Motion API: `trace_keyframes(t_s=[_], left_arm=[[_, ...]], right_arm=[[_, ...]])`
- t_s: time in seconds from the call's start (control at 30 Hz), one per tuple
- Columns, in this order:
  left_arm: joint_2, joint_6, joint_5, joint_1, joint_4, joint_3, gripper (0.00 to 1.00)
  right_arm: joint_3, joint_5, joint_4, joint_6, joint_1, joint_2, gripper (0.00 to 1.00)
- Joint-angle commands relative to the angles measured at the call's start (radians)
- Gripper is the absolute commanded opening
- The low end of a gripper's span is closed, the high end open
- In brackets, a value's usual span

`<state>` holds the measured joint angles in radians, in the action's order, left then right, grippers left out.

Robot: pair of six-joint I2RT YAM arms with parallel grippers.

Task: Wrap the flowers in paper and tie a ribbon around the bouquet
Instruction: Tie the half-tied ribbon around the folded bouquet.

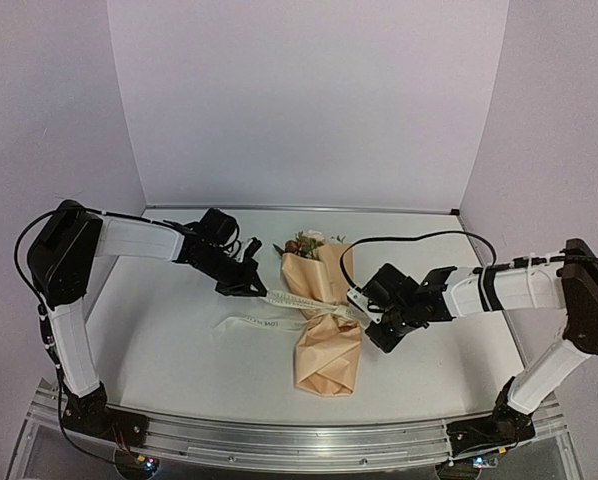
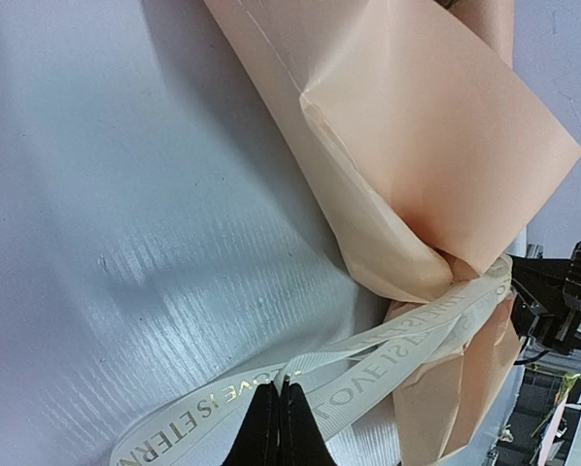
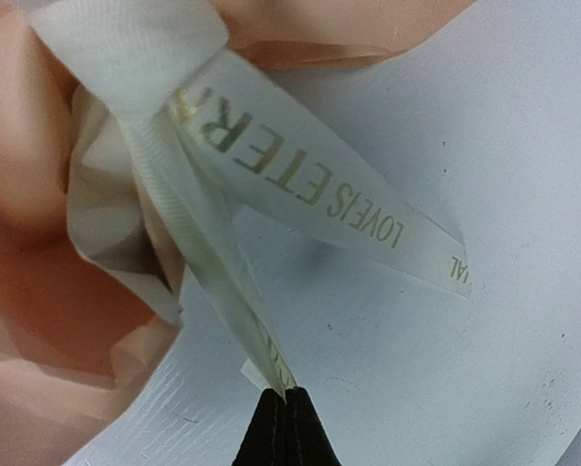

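Observation:
The bouquet lies in the middle of the table. Its tan paper (image 1: 327, 345) is pinched at the waist, and the flowers (image 1: 304, 243) show at the far end. The cream ribbon (image 1: 304, 303) with gold lettering goes round that waist and is knotted (image 3: 135, 58). Left of the bouquet, my left gripper (image 1: 260, 290) is shut on a ribbon strand (image 2: 407, 340), its tips (image 2: 279, 385) pinching the strand's fold. On the right, my right gripper (image 1: 365, 312) is shut on another strand (image 3: 213, 252) at its tips (image 3: 289, 393). Both strands run taut to the knot. A loose tail (image 1: 247, 322) lies on the table.
The white table (image 1: 169, 340) has white walls at the back and sides. A metal rail (image 1: 279, 440) runs along the near edge with both arm bases on it. In the left wrist view the right gripper's black body (image 2: 563, 291) shows beyond the bouquet.

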<state>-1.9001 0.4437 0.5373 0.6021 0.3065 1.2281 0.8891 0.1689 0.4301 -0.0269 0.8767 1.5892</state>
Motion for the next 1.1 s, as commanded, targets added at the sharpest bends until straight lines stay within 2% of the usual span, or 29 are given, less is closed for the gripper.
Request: trace_keyframes(t_s=[0.0,0.23,0.5,0.63,0.67,0.83,0.93,1.07], left_arm=[[0.063,-0.017,-0.014,-0.015,-0.02,-0.011,0.0],[0.052,-0.044,0.058,-0.008,-0.075,0.056,0.0],[-0.031,-0.116,0.093,0.04,-0.041,0.2,0.01],[-0.041,-0.064,0.058,0.041,-0.056,0.214,0.2],[-0.037,-0.038,0.039,0.041,-0.062,0.207,0.27],[0.029,0.117,-0.079,0.037,-0.075,0.114,0.53],[0.092,0.218,-0.145,0.025,-0.095,0.019,0.61],[0.155,0.302,-0.165,0.021,-0.122,-0.093,0.65]], right_arm=[[0.037,0.045,0.047,0.008,0.0,0.008,0.0],[0.081,-0.028,0.051,0.059,0.017,0.019,0.0],[0.076,0.004,0.006,0.111,0.034,0.048,0.0],[0.074,0.001,-0.009,0.131,0.034,0.061,0.0],[0.074,-0.004,-0.012,0.137,0.033,0.061,0.0],[0.063,0.001,-0.024,0.139,0.034,0.047,0.0],[0.059,-0.002,-0.027,0.136,0.035,0.041,0.0],[0.054,-0.011,-0.035,0.137,0.034,0.042,0.0]])
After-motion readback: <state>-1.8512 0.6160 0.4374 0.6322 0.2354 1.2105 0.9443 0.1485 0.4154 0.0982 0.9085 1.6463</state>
